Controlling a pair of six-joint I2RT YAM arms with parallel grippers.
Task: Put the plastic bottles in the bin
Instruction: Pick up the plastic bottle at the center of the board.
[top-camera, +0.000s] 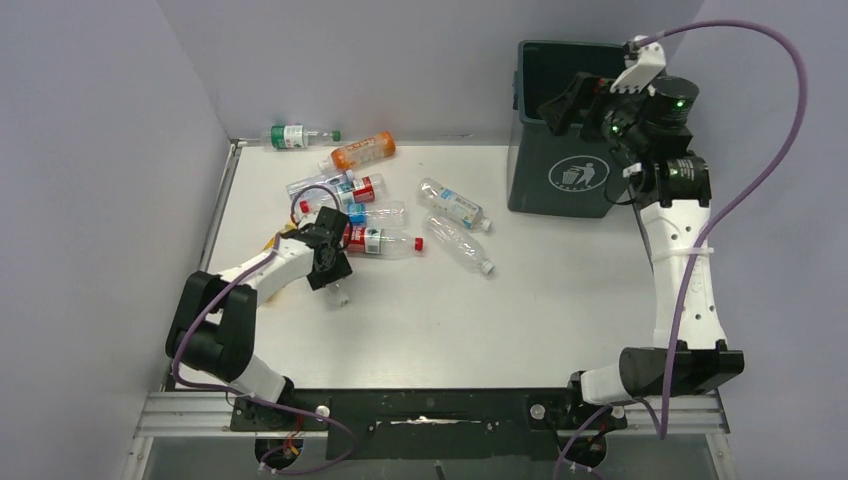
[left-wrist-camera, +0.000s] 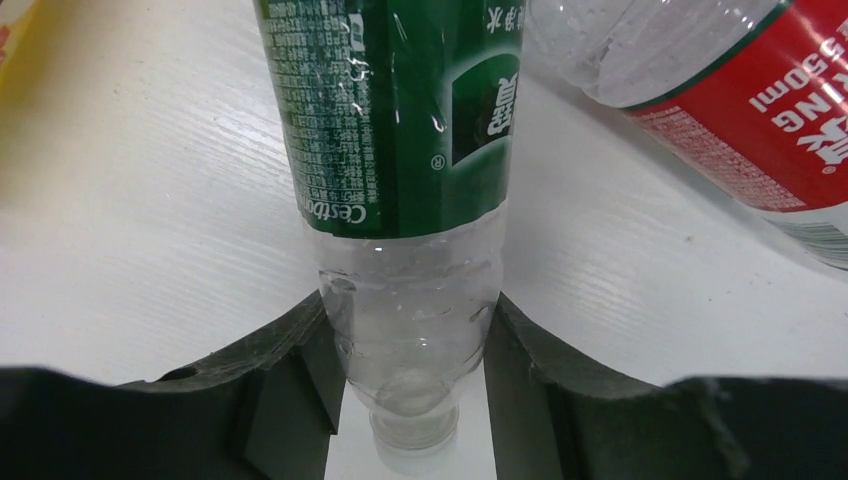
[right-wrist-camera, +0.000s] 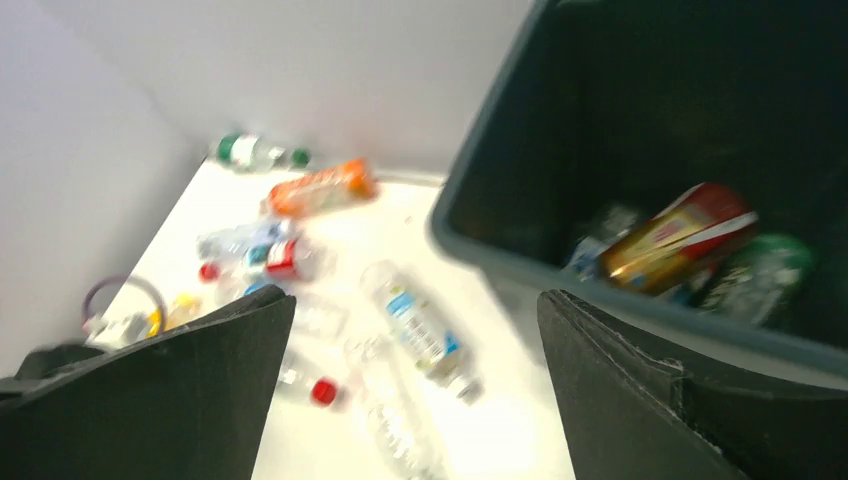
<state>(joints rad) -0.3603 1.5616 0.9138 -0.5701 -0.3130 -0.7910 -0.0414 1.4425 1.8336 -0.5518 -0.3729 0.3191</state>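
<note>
- Plainly, the left jaws are clamped on a green-labelled bottle (left-wrist-camera: 400, 120), pinching its clear shoulder just above the neck.
- That bottle lies on the bench (top-camera: 560, 300), neck end towards the wrist camera, at the near edge of the heap.
- A red-labelled bottle (left-wrist-camera: 760, 110) lies just beside it, on the right of the left wrist view.
- The right jaws stand wide apart with nothing between them, hanging over the open top of the bin (top-camera: 535, 180).
- The bin stands at the far right of the bench. An amber bottle (right-wrist-camera: 680, 235) and a green one (right-wrist-camera: 760, 275) lie inside, both blurred.
- An orange bottle (top-camera: 363, 151) and a green-capped bottle (top-camera: 290, 136) lie by the far wall.
- Two clear bottles (top-camera: 452, 204) lie side by side between the heap and the bin.
</note>
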